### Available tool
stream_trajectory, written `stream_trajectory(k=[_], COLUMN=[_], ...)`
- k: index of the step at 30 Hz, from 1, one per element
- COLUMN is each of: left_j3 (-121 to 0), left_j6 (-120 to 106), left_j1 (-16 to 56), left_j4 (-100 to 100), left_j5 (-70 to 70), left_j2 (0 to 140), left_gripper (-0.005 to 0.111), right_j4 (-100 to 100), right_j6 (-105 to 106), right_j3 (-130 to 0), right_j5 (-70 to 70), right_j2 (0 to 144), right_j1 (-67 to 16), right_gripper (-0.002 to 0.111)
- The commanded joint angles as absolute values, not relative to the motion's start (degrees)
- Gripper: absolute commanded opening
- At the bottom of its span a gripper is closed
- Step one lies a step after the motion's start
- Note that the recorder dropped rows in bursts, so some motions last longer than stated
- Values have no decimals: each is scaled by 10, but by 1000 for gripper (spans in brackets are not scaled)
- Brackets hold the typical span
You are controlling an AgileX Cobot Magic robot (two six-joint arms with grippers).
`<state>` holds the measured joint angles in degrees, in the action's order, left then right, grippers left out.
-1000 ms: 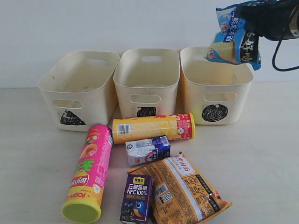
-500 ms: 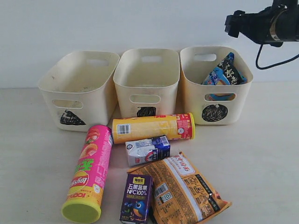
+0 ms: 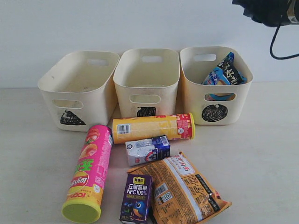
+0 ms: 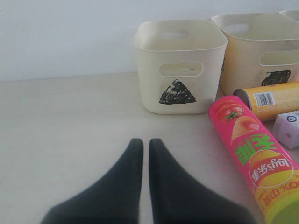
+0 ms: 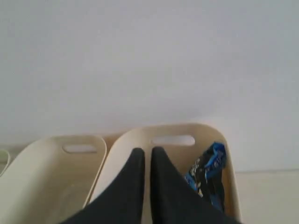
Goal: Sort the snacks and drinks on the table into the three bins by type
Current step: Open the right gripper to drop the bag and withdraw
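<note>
Blue-and-black bag (image 3: 225, 71) sits in the circle bin (image 3: 195, 95) — five items left. Right gripper (image 5: 147, 151), left gripper (image 4: 145, 142): jaws together, empty. Orange bag (image 3: 184, 191) likely next, needing parted jaws.

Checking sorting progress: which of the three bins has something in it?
The bin with the scribbled circle: a blue-and-black bag leans inside, while the triangle bin and square bin look empty.
</note>
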<state>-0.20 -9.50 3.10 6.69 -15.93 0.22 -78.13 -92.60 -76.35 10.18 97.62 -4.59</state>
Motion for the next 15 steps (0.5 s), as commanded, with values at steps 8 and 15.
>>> stream_trajectory(k=[8, 15], left_j3=[0, 0], left_j6=[-94, -94], left_j1=[29, 29], left_j4=[66, 66], left_j5=[-150, -150], left_j2=[0, 0], left_gripper=[4, 4], right_j4=[-816, -943], right_j6=[-928, -922], right_j3=[-619, -548], right_j5=[117, 32], right_j2=[896, 833], right_j1=[-46, -78], right_gripper=[0, 0])
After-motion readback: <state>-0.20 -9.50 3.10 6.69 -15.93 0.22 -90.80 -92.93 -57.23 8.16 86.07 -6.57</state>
